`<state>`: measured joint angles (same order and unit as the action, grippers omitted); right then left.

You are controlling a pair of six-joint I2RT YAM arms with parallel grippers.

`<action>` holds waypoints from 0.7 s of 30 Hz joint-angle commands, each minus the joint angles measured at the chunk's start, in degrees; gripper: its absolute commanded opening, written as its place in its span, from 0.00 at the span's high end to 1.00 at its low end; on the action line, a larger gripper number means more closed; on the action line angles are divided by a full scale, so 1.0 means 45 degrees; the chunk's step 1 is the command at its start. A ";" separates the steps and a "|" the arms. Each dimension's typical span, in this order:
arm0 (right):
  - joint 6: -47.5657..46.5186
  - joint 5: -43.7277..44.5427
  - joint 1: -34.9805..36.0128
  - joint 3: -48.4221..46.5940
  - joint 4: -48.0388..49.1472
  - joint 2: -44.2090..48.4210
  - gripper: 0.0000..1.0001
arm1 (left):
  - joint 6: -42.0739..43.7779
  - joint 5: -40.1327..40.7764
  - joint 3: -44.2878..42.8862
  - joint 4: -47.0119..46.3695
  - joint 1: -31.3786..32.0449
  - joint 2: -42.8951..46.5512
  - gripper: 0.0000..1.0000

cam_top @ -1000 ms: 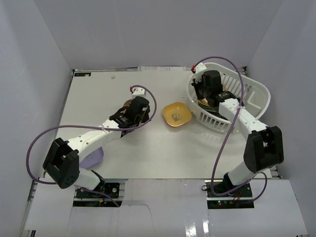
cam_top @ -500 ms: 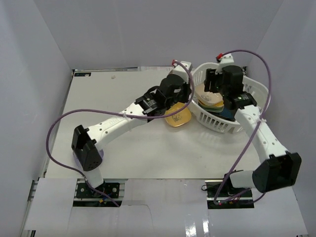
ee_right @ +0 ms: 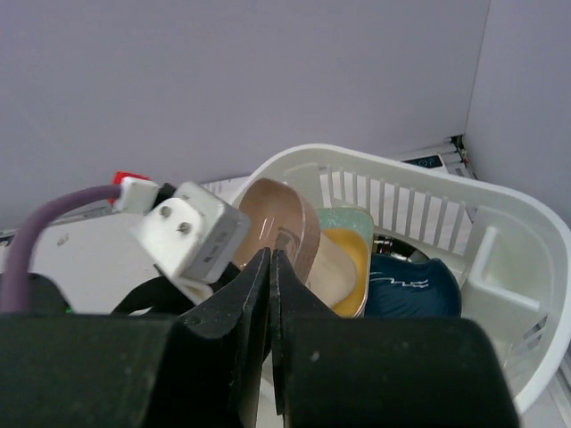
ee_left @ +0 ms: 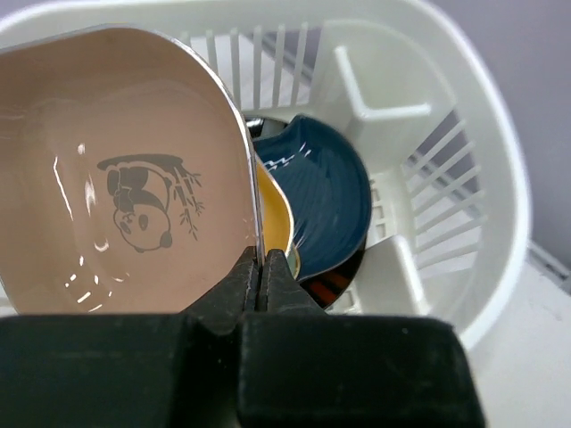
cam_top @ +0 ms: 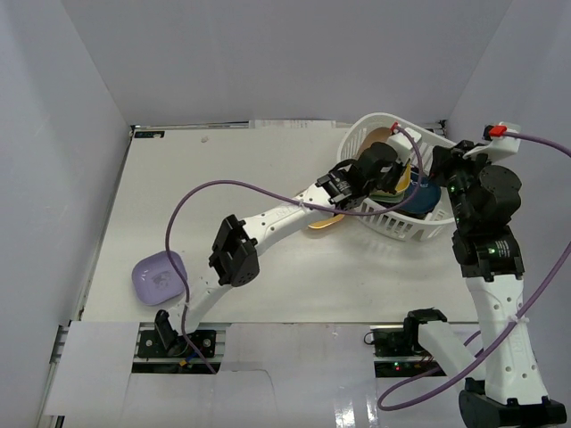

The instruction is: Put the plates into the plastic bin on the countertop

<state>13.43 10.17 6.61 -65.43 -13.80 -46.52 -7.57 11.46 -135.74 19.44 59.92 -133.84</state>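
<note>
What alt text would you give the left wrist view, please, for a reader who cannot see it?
The left pincer is shut on the rim of a beige panda-print plate, holding it on edge at a white slotted bin. Inside the bin, a yellow plate and a dark blue plate stand tilted.

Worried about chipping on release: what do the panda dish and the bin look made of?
Panda dish: glazed ceramic or melamine, by its glossy highlights and thin rim; can't tell which. Bin: moulded white plastic, matte, with slotted walls.
</note>
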 commanded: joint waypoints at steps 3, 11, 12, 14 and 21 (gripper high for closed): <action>0.0511 -0.0717 -0.0024 0.0457 -0.0156 0.0435 0.89 | 0.0512 0.0499 -0.0675 0.0094 -0.0171 -0.0180 0.65; 0.0512 -0.4751 -0.0004 0.0399 0.0331 0.0593 0.66 | 0.0824 0.1573 0.0025 -0.0083 -0.0677 0.2102 0.11; 0.0511 -0.5283 -0.0004 0.0515 0.0430 0.0515 0.64 | 0.0688 0.1612 0.0396 -0.0005 -0.0834 0.2608 0.11; 0.0570 -0.6782 0.0151 0.0691 0.0741 0.0223 0.60 | 0.0006 0.2157 0.2014 0.0500 -0.1204 0.4345 0.13; -0.0328 -0.5278 0.4826 0.1335 0.0586 -0.1826 0.55 | -0.5185 0.3372 1.2721 0.3679 -0.4263 1.2946 0.25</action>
<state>14.70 -16.10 18.55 -61.19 -12.01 -50.74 -17.76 23.27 -94.37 24.34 48.25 -90.32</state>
